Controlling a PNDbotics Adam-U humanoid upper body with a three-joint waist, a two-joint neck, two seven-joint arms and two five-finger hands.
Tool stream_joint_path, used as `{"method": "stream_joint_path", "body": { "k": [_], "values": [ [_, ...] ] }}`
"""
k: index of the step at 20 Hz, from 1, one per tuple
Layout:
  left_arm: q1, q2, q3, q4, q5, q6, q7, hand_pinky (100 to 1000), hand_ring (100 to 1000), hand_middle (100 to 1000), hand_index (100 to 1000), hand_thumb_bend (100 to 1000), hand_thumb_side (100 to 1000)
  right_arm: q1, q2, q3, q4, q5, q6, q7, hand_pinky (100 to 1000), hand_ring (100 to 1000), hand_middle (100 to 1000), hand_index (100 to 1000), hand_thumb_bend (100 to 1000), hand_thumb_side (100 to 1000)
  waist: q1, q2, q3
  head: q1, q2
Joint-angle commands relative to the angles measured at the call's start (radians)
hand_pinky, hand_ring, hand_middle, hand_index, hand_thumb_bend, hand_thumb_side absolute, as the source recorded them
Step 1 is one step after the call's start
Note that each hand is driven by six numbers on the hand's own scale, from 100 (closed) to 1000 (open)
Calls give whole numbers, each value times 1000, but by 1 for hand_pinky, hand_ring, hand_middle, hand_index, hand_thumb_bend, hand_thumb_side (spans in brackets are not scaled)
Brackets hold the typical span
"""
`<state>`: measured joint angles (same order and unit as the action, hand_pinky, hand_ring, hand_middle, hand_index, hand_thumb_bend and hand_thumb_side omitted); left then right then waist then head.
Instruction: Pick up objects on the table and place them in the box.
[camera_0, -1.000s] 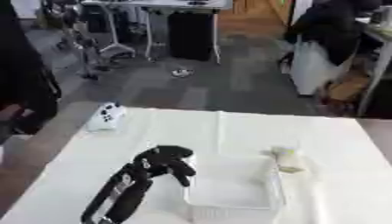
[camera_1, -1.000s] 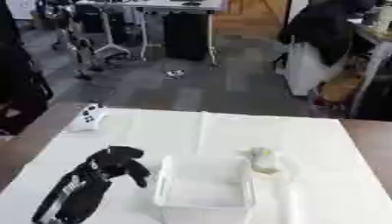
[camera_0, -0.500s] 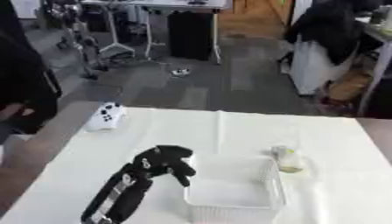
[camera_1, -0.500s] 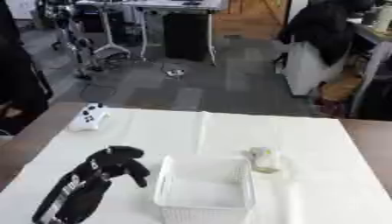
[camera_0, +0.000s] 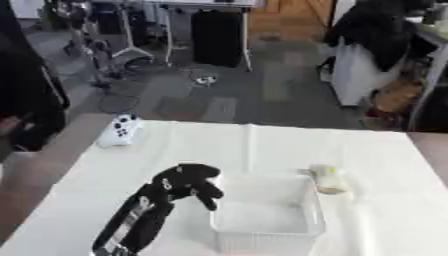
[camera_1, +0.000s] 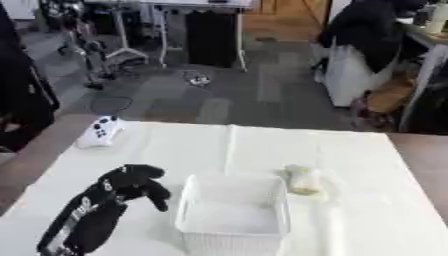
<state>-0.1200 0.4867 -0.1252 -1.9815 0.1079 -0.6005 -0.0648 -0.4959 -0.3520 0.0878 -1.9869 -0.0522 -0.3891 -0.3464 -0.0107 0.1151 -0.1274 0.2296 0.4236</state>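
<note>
A white mesh box (camera_0: 268, 209) stands on the white-covered table near the front, and nothing shows inside it. Just left of its rim hovers my left hand (camera_0: 188, 182), black, with its fingers curled downward and nothing seen in them. A small pale yellowish object (camera_0: 327, 178) lies on the cloth right beside the box's far right corner. A white game controller (camera_0: 118, 131) sits at the table's far left. My right hand shows in no view.
The white cloth (camera_0: 262, 145) covers the table, with brown table edge showing at the left (camera_0: 35, 180) and far right. Beyond the far edge is office floor with chairs and desks. A dark-clothed person stands at the left edge, not touching anything.
My left hand has stayed beside the box's left rim. The whole picture has shifted slightly, so the camera moved; the things on the table kept their places.
</note>
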Motion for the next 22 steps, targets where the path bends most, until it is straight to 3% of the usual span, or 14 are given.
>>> {"method": "stream_joint_path", "body": {
  "k": [1,7,9,10,11,13,14,15,18,22],
  "values": [
    [-13,22,12,-19,-3,4,8,532,700,803,876,628,727,-13,-11,-12,-13,2,2,-7,100,298,347,668,162,1000,0,-10,1,-16,13],
    [-24,21,18,-19,6,5,15,534,700,802,876,634,719,-14,-13,-17,-13,5,2,-15,100,299,348,666,161,1000,1,-14,-1,-26,27],
    [-22,20,20,-19,6,5,13,535,700,802,875,635,718,-14,-15,-18,-13,8,2,-16,100,304,360,673,174,1000,1,-14,6,-19,20],
    [-22,20,22,-19,6,4,14,535,700,803,875,636,716,-13,-17,-20,-13,13,4,-18,100,318,382,686,138,1000,1,-14,11,-12,13],
    [-23,20,24,-19,6,3,16,536,700,802,875,638,713,-10,-23,-26,-13,24,12,-21,100,341,426,708,229,1000,1,-13,15,-3,6],
    [-26,20,25,-19,10,1,17,535,700,802,875,638,712,-8,-52,-33,-13,50,66,-13,110,436,527,776,271,1000,-1,-14,24,1,1],
    [-25,22,23,-19,11,2,16,536,700,802,875,637,714,-12,-83,-38,-13,87,108,3,134,468,567,794,356,1000,-3,-16,29,-9,5],
    [-25,22,21,-19,12,2,14,535,700,802,875,637,714,-19,-103,-41,-13,120,144,17,151,490,595,801,382,1000,-5,-18,33,-16,8],
    [-20,25,19,-19,16,5,9,534,700,802,875,636,715,-60,-202,-38,-13,230,247,80,212,550,650,773,425,1000,-11,-24,45,-56,24],
    [-11,27,14,-19,15,8,3,532,701,803,876,631,723,-122,-318,-9,15,330,336,145,261,587,679,728,455,1000,-17,-28,52,-104,41]
  ]
}}
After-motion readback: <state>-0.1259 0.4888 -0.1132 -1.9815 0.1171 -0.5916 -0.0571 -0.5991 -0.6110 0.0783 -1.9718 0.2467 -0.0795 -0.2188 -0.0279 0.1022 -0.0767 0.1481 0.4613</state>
